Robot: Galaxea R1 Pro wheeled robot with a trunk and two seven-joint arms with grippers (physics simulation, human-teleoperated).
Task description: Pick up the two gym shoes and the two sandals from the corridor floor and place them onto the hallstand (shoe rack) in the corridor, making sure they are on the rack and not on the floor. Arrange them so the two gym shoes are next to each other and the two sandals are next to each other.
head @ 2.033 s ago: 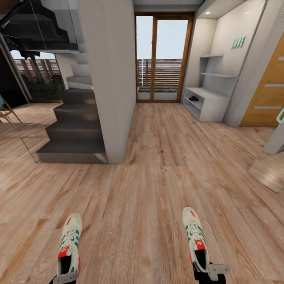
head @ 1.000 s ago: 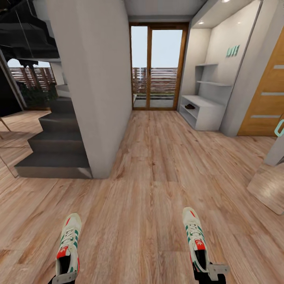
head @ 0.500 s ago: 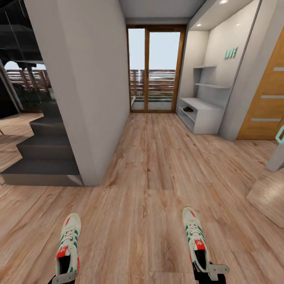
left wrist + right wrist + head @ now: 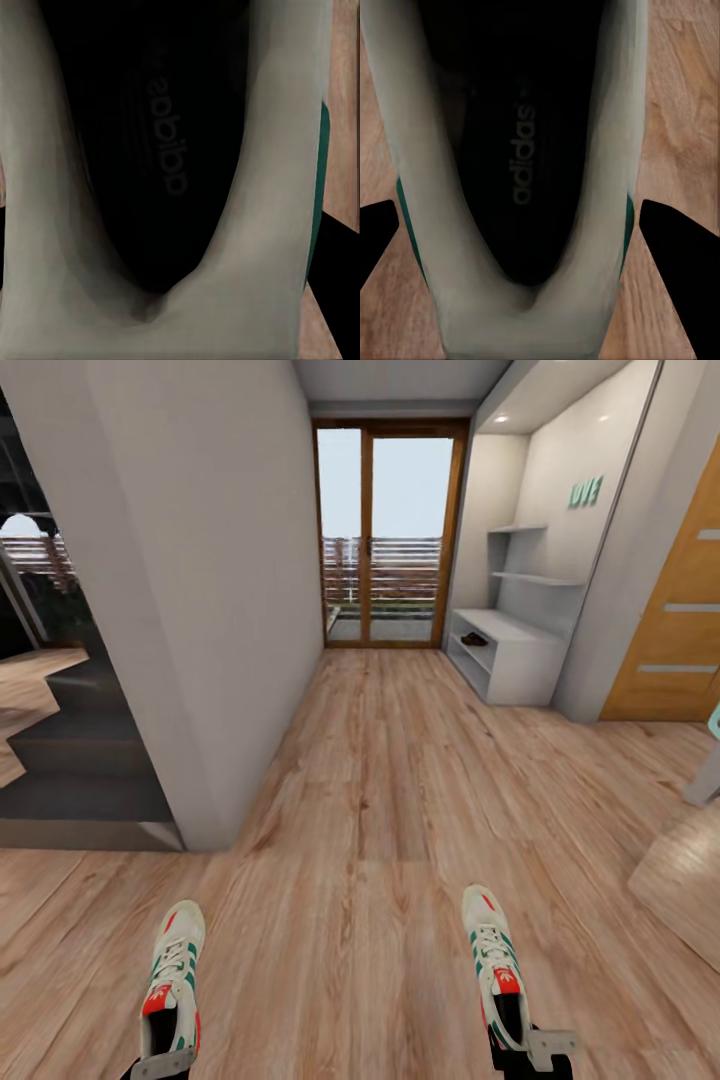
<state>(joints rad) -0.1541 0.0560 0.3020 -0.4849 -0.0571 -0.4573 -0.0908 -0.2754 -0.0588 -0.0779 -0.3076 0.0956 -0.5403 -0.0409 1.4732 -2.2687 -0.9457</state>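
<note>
Each gripper, left point(image 4: 165, 1065) and right point(image 4: 527, 1050), clamps one of two gym shoes point(image 4: 172, 985).

I see the corridor floor point(image 4: 400, 780), light brown wood planks with clear grain, running from my base toward a glazed door point(image 4: 385, 540) at the far end. Against the right wall stands the hallstand point(image 4: 510, 655), a pale-grey low unit resting directly on the floor, with a tall back panel and two staggered upper shelves. On its upper open shelf lies a small dark item point(image 4: 475, 639); too small for me to identify. A grey wall point(image 4: 200, 610) meets the floor at left.
</note>
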